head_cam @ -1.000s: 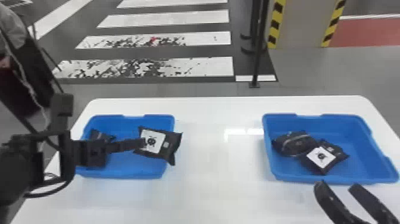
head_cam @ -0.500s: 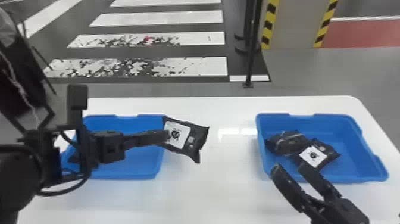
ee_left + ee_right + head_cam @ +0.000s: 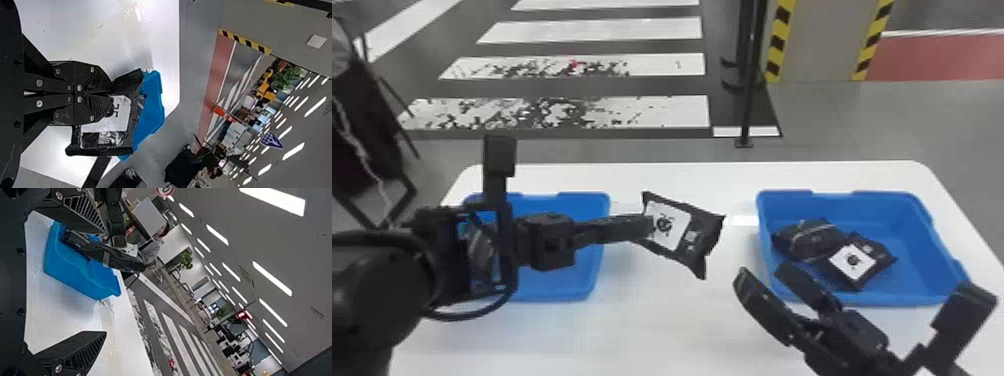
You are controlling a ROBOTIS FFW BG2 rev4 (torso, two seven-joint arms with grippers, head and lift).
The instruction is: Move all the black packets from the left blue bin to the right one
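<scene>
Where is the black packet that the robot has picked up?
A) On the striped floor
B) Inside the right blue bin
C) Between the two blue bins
C: in the head view, the packet shows in the gap between the left bin and the right bin.

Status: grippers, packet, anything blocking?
Left gripper shut on black packet, between left bin and right bin. Right gripper open, empty, at right bin's near-left corner, possibly in the way. Two packets inside right bin.
</scene>
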